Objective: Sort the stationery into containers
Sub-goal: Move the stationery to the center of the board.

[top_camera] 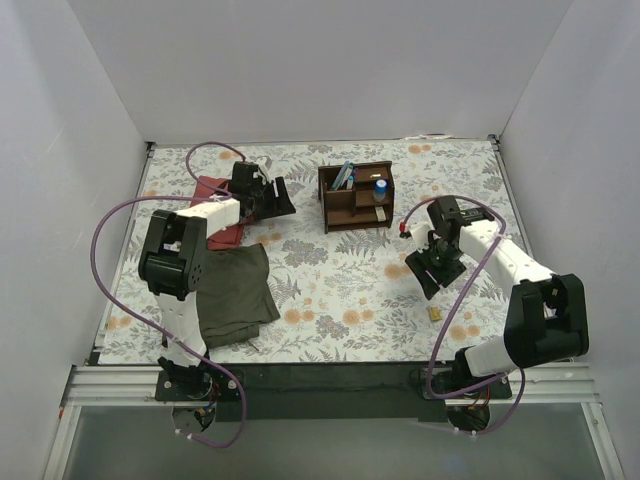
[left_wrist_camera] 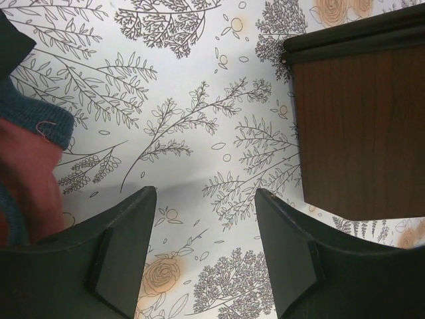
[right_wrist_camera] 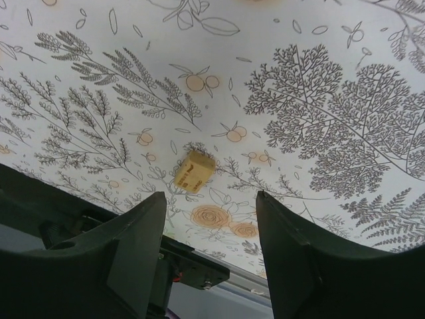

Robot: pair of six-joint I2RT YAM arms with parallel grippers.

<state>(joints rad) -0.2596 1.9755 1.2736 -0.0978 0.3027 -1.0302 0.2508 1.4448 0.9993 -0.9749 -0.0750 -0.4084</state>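
Your right gripper is spread wide and empty, above the beige eraser, which lies alone on the table near the front edge. Your left gripper is also spread and empty, between the red cloth and the organiser. Pens and the blue-capped cylinder sit in its compartments.
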